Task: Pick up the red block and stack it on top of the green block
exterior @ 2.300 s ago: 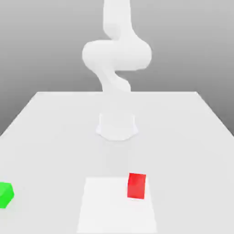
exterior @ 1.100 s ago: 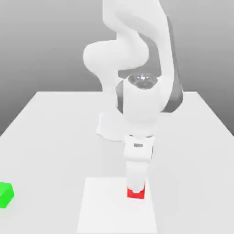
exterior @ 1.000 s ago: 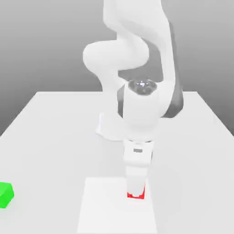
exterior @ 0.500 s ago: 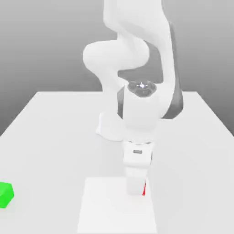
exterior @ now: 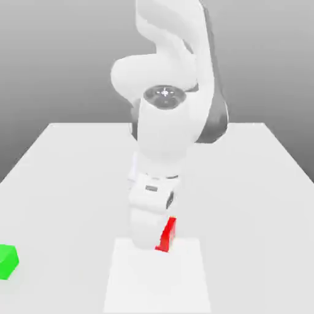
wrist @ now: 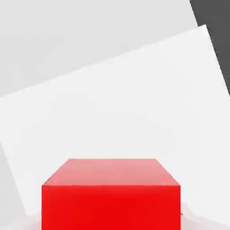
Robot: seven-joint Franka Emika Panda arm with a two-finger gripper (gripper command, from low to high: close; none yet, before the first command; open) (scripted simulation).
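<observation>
Now that the white two-finger gripper [exterior: 160, 240] is clamped on the small matte red cube [exterior: 166, 234], lifted, the small matte green cube [exterior: 8, 262] far left waits underneath nothing.

A bare simulated test scene was shown, not a lived-in room: a plain pale grey matte tabletop [exterior: 67, 178] was set against a featureless grey gradient backdrop, with a flat white square patch [exterior: 184, 276] and a smooth white robot arm [exterior: 165, 135] rendered textureless.
</observation>
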